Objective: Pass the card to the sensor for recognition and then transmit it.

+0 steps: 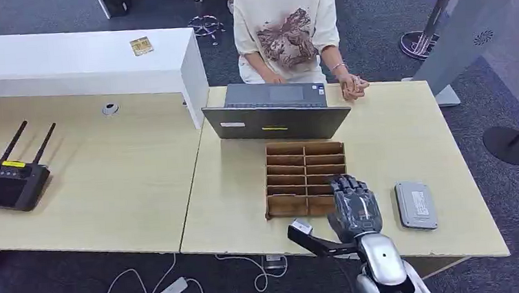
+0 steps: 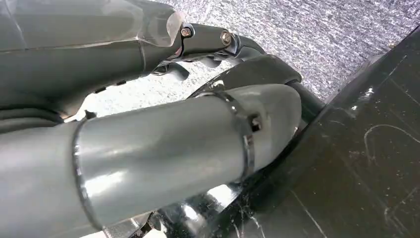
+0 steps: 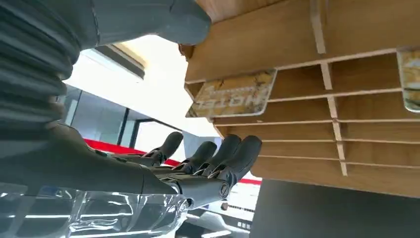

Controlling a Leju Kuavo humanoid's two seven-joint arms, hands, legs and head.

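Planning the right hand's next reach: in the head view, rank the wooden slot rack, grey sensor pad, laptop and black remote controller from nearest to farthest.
1. Wooden slot rack, under the right hand.
2. Grey sensor pad, to its right.
3. Laptop, beyond the rack.
4. Black remote controller, on the far left table.

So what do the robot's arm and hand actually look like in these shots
The right arm is smooth silver metal with a dark band near the wrist. The right hand is dark grey; the right wrist view shows a ribbed grey cover, black fingers and a thick grey thumb. The left hand shows glossy grey shells with visible bolts.
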